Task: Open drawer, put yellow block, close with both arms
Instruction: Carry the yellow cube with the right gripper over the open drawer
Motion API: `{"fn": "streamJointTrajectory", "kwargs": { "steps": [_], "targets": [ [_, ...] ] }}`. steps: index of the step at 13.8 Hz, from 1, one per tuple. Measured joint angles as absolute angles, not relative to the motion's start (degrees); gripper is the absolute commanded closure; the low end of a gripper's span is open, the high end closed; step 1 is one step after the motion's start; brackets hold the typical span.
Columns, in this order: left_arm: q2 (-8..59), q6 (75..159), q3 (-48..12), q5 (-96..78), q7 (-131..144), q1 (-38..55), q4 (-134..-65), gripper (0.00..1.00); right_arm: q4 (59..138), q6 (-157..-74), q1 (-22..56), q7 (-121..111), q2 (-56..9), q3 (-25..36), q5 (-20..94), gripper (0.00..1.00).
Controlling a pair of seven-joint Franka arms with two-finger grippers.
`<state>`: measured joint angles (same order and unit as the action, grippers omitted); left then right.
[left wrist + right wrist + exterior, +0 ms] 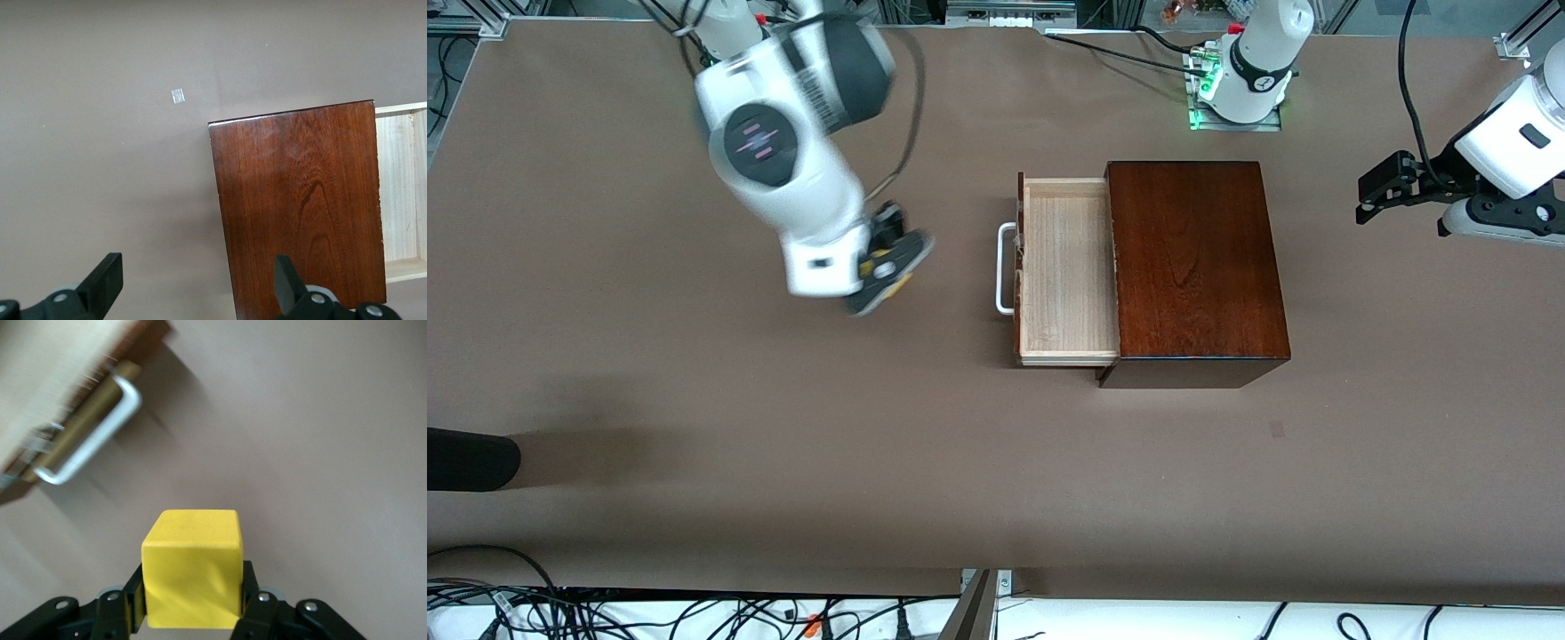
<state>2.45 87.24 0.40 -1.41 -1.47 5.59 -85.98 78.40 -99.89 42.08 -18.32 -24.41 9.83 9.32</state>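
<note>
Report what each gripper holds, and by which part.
The right gripper, over the bare table beside the open drawer, holds the yellow block by two facing sides. The left gripper waits open beyond the box, holding nothing.

The drawer (1067, 271), a pale bare-wood tray with a dark reddish-brown front and a white U-shaped bar handle (1005, 268), stands pulled out of the glossy mahogany box (1192, 267) at the box's 9 o'clock side in the front view. The yellow block (192, 568), a small bright cube, is clamped in the right gripper (193, 603) above bare table at the drawer's 9 o'clock.
</note>
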Motion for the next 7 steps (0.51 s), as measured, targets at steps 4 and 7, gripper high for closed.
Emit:
{"fn": "streamJointTrajectory", "kwargs": {
  "steps": [4,7],
  "targets": [
    [2.4,87.3,0.4,-1.4,-1.5,5.6,-86.0,0.0,76.2,-105.3,48.9,-18.6,-28.1,9.7,9.3,0.73],
    [2.4,87.3,0.4,-1.4,-1.5,5.6,-86.0,0.0,74.2,-109.8,50.0,-21.5,-30.9,7.1,9.3,0.73]
  ]
}}
